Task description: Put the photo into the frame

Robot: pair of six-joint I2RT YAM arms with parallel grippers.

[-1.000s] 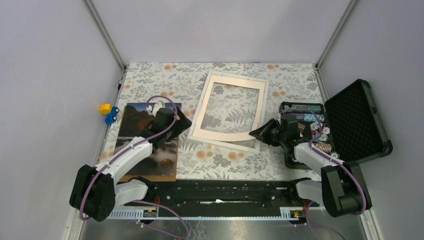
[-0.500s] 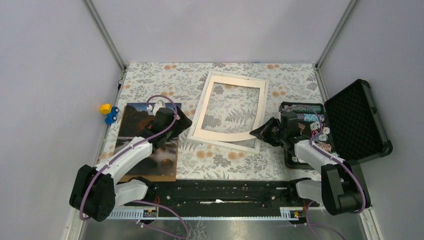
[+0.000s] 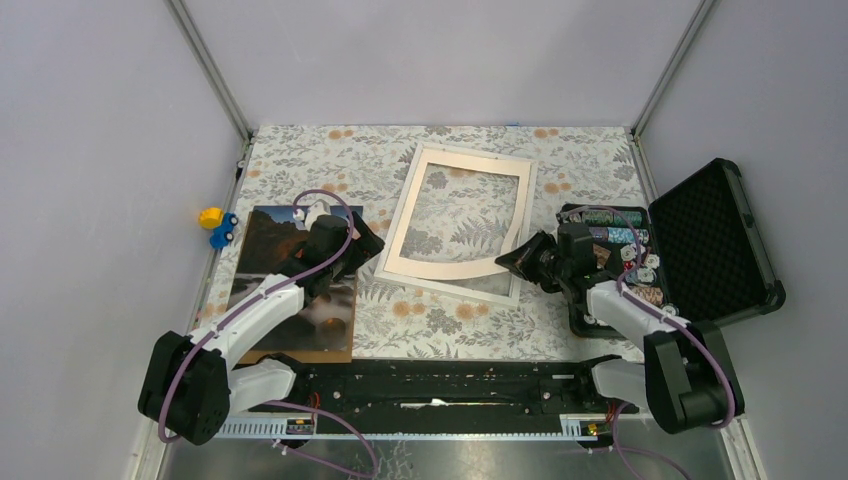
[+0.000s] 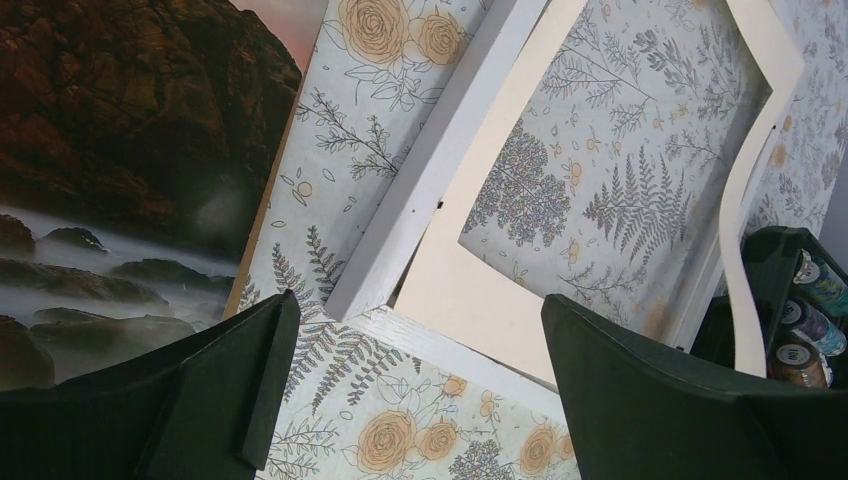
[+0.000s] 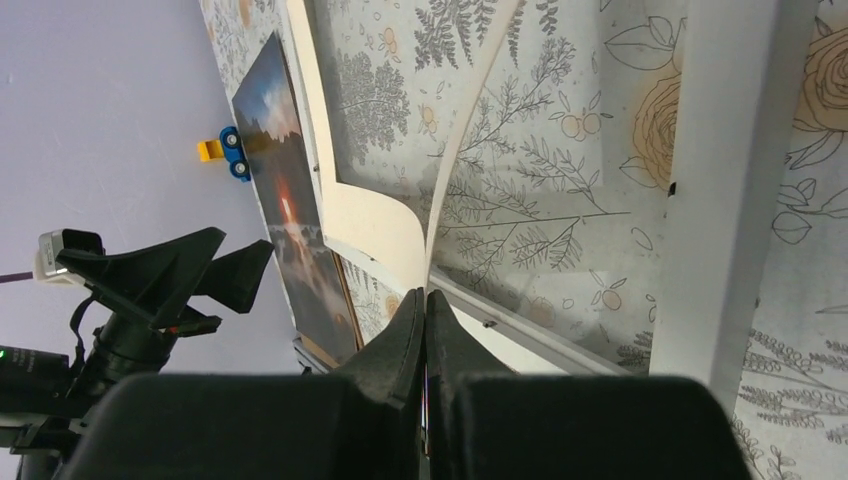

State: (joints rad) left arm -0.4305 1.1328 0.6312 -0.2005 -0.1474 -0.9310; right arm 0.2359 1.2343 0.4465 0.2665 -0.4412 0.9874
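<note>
Right wrist shows right tool (image 5: 425, 296) pinching mat (image 5: 375, 225) corner; left tool (image 4: 415, 320) gapes, empty, near photo (image 4: 120, 150).

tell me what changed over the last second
The right pincer, shut on the near right corner of the white mat, has crept slightly away from the bases, bowing that corner a little more. The left pincer stays open and still; the photo and the frame have not moved.

Light even and diffuse, from overhead; moderately bright. Top view sharp, with only faint soft shadows on bench (image 3: 450, 330) beneath the arms. Wrist views: right end effector (image 5: 425, 300) near lens, dark, soft-focus. Faint hazy sheen on photo (image 4: 120, 120).
</note>
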